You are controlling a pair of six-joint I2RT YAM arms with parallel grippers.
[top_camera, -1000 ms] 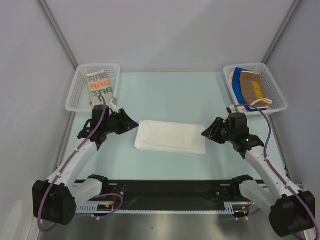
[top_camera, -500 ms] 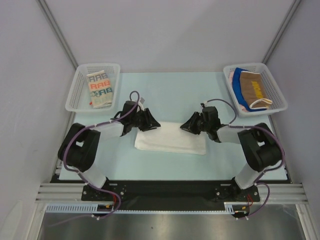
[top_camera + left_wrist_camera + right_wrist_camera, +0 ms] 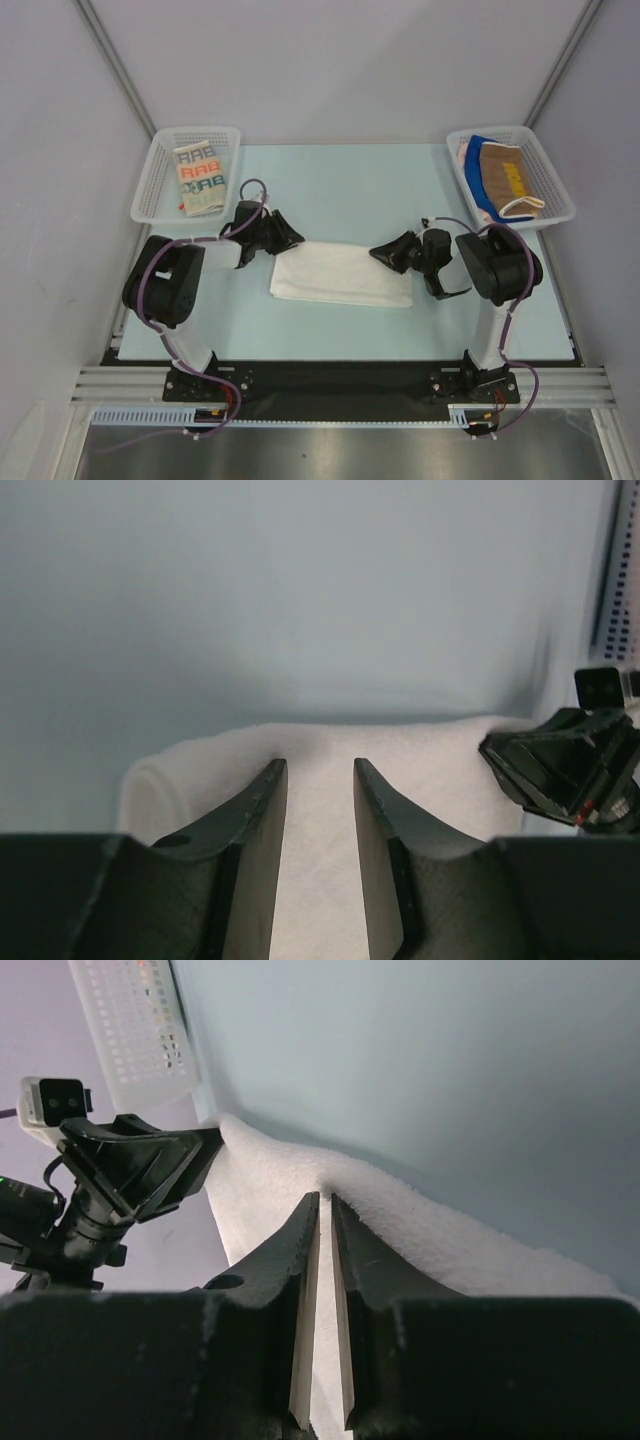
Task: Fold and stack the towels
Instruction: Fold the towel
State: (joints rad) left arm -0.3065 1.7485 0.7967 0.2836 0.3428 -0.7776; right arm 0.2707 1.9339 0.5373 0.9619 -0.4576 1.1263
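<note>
— Where is the cloth lying from your hands?

— The white towel [image 3: 342, 273] lies flat mid-table, its long axis running left to right. Its far long edge is the one I work from. My left gripper [image 3: 285, 237] sits at the far-left corner and my right gripper [image 3: 385, 252] on the far edge, well in from the far-right corner, so each arm is nearest its own end. The other towels are well apart from this. The lettered towel [image 3: 200, 178] is in the left basket [image 3: 150, 190], and the brown towel [image 3: 505, 172] is on top in the right basket [image 3: 556, 196].

— Are the hands gripping yet?

— My left fingers stand apart, with the towel's edge showing in the gap between them, so nothing is pinched there. My right fingers are nearly pressed together, and the cloth humps up at their tips. I judge that to be a pinch on the far edge.

— What differs from a second ago?

— Then both arms were stretched out, with the grippers off the towel's short ends. Now the elbows are folded back and the tips are at the far edge. My right jaws have narrowed. The towel itself lies as it did.
</note>
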